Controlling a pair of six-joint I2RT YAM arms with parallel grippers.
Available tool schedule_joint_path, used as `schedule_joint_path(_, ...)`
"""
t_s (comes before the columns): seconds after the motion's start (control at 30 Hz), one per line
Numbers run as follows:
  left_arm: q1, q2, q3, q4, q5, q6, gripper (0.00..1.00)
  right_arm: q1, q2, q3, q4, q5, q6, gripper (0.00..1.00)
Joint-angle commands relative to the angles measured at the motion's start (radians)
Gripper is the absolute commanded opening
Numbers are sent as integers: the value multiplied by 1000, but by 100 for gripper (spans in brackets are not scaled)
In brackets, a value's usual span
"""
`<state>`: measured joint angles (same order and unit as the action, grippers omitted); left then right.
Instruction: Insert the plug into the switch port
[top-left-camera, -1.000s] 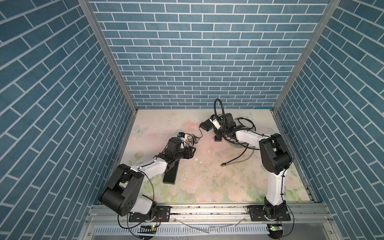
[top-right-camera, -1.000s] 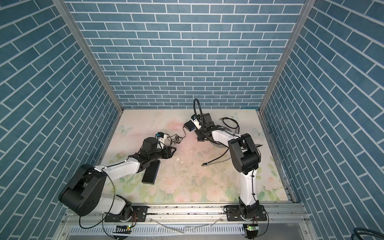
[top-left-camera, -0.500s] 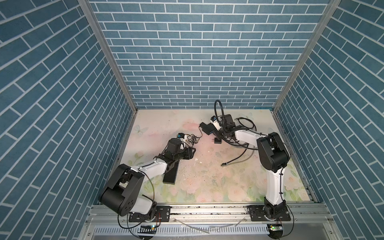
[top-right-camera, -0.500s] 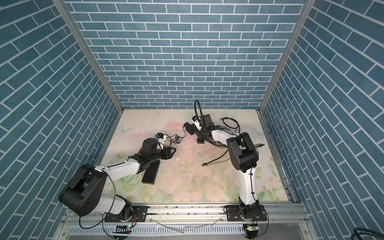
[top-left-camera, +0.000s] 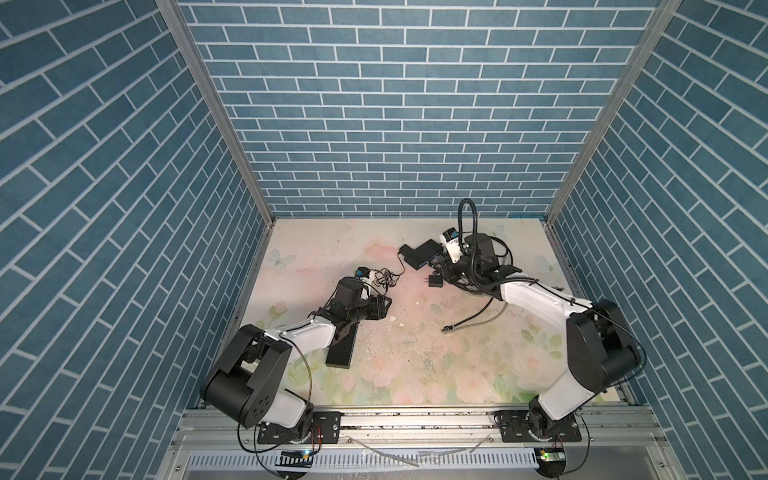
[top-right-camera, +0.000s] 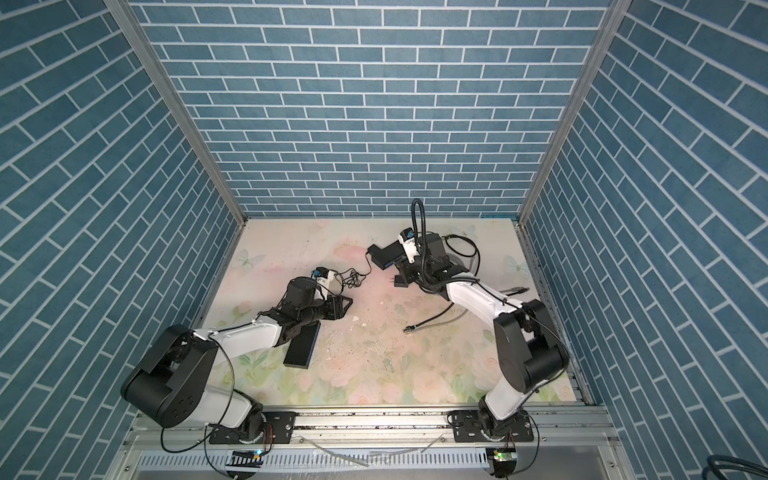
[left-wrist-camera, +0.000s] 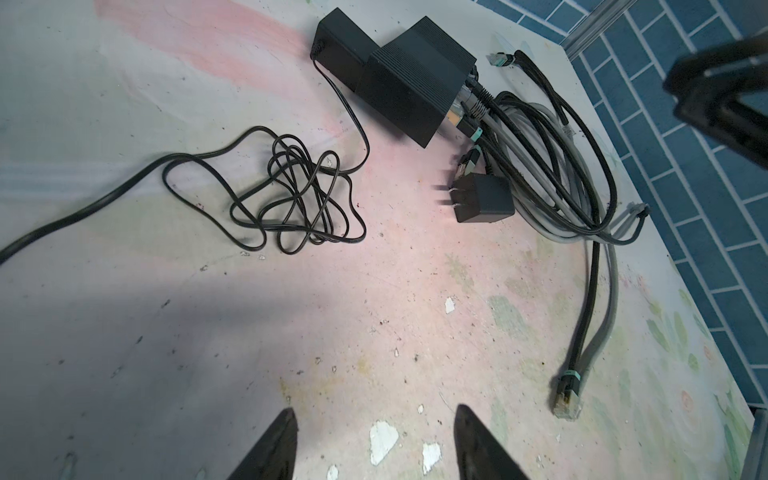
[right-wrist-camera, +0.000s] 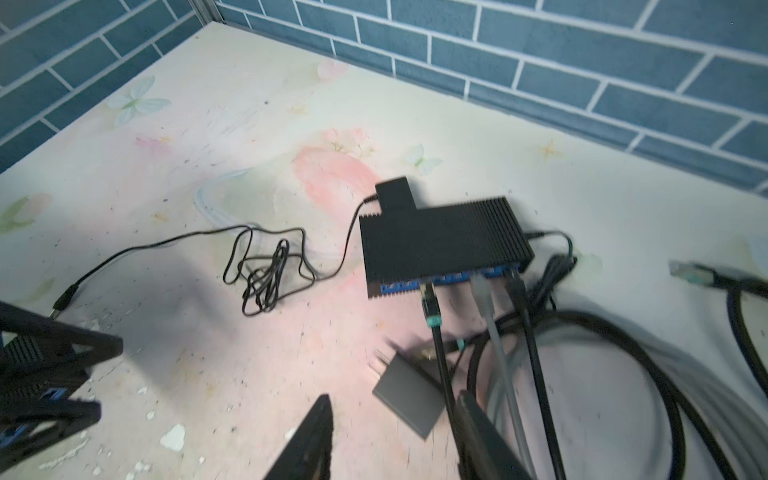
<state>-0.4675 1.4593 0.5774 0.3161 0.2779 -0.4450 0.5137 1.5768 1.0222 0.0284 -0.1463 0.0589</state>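
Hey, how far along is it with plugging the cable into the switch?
Done, it seems: a teal-banded plug sits in a blue port of the switch, beside a grey cable and a black cable that are also plugged in. In hand: nothing. The right gripper hangs near that plug with jaws open, and the left gripper is open and empty. Left: probably only backing away. Several loose plugs lie unplugged.

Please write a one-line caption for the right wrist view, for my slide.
Open right gripper by an adapter, facing the switch with three cables in its ports.
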Motion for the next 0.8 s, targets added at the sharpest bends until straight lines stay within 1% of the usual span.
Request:
schedule_joint_path(0.0, 7, -35, 2, -9, -12, 24, 61, 2, -118, -121, 5, 131, 79, 48)
schedule_joint_path(0.1, 7, -56, 8, -52, -36, 35, 61, 2, -197, -182, -34, 184, 66, 48)
schedule_joint_path(0.23, 6, -85, 29, -136, -89, 45, 61, 2, -245, -236, -68, 215, 62, 48)
schedule_joint_path(0.3, 7, -102, 33, -172, -112, 47, 61, 2, -251, -251, -68, 211, 72, 48)
schedule_joint_path(0.37, 7, -120, 54, -251, -148, 50, 61, 2, -251, -252, -82, 204, 79, 48)
schedule_joint_path(0.47, 6, -157, 86, -332, -173, 88, 61, 3, -257, -240, -104, 189, 56, 48)
schedule_joint_path(0.6, 7, -193, 81, -353, -259, 110, 62, 3, -257, -235, -98, 183, 21, 48)
schedule_joint_path(0.7, 6, -202, 73, -372, -336, 87, 62, 4, -244, -243, -86, 150, 27, 48)
schedule_joint_path(0.77, 11, -191, 70, -379, -367, 72, 62, 8, -228, -248, -66, 125, 33, 47)
